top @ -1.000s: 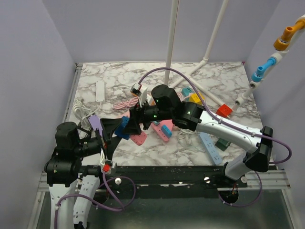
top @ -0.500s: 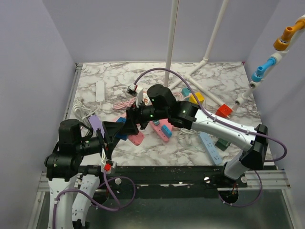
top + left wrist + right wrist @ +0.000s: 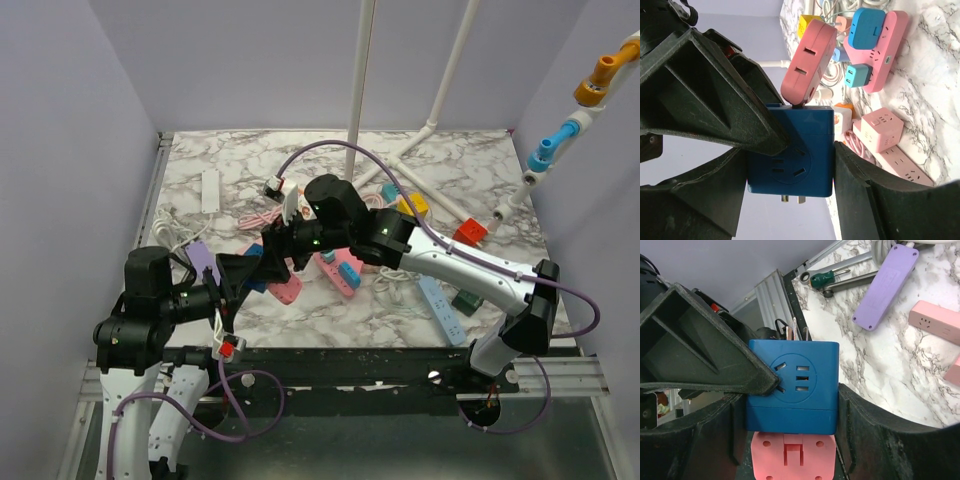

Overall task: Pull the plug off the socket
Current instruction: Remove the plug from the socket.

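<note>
A blue cube socket (image 3: 790,150) with bare prongs hangs above the table's front left. A pink plug block (image 3: 809,65) is plugged into one of its faces. In the left wrist view my left gripper (image 3: 790,167) is shut on the cube's sides. My right gripper (image 3: 790,410) is opening around the same cube (image 3: 792,390) from the opposite end, with the pink block (image 3: 792,457) just below it. In the top view both grippers meet at the cube (image 3: 258,268), with the pink block (image 3: 288,288) sticking out to the right. Each wrist view shows one finger of the other gripper lying over a cube face.
A purple power strip (image 3: 200,262) lies at the left. A pink strip (image 3: 340,270) carrying blue plugs lies right of centre, with a pale blue strip (image 3: 440,305) and a red cube (image 3: 470,233) further right. A white strip (image 3: 210,190) and white poles (image 3: 358,90) stand at the back.
My right arm has held the blue cube nearly still for the left gripper. The left jaws have come in from wide open onto the cube's sides.
</note>
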`<state>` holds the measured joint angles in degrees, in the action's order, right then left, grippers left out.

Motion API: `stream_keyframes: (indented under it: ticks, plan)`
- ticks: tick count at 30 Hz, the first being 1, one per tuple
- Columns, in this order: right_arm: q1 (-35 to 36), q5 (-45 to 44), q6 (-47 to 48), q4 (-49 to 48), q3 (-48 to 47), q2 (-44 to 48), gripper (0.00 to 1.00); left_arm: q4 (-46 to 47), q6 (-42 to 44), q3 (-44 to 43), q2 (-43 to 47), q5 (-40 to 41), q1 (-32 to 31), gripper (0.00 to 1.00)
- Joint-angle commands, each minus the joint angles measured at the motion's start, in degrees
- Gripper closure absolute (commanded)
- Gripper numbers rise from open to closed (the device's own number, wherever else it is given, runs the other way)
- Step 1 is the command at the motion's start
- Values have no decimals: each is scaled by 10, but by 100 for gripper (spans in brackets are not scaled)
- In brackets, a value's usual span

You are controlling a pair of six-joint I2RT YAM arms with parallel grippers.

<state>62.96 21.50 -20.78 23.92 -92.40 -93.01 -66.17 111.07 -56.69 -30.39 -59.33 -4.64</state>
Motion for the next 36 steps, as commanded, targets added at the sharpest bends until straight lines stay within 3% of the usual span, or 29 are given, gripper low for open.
stream_keyframes:
  ticks: [1,7,12,16,20,26,36]
  plan:
    - [14,-38,19,-10,-12,8,24,20,2,12,-2,2,-5,90]
    - [12,-103,14,-21,14,61,1,158,-102,63,20,23,-5,100]
    - [-9,-117,-5,-23,57,117,0,313,-219,109,46,37,-5,100]
    - [-70,-49,-46,-61,112,162,0,438,-281,154,71,50,-5,100]
    - [-151,70,-112,-124,172,184,0,531,-285,197,95,52,-5,100]
    - [-209,201,-225,-260,234,172,0,597,-286,215,103,55,-5,100]
    - [-209,252,-370,-473,294,136,0,611,-269,221,100,64,-5,100]
